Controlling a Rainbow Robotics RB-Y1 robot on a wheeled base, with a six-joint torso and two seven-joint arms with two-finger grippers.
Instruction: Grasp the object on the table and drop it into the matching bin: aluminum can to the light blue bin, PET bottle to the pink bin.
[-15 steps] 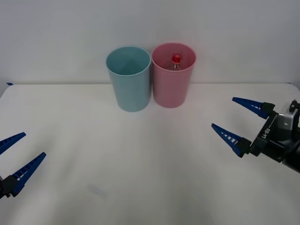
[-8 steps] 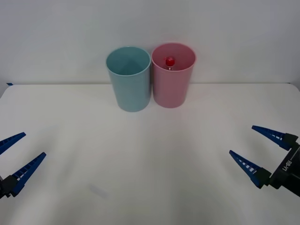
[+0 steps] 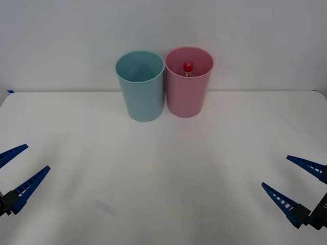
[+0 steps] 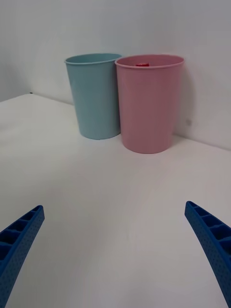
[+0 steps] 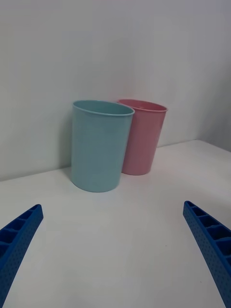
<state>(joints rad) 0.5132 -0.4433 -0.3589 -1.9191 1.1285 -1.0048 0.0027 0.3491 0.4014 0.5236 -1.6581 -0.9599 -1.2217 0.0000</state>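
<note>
The right gripper has its two blue ribbed fingers spread wide with nothing between them, and it hangs over the near right corner of the table. The left gripper is released in the same way, fingers apart and empty, over the near left corner. Both are well apart from the bins.

The table is a plain white surface, and its far edge meets a bare white wall (the wall has no marks that I can see). Near the middle of this far edge stand two tall round bins, upright and just beside each other, maybe touching. The light blue bin is on the robot's left and the pink bin on its right. The PET bottle is inside the pink bin; its red cap sits just below the rim, and the body is mostly hidden by the bin wall.
</note>
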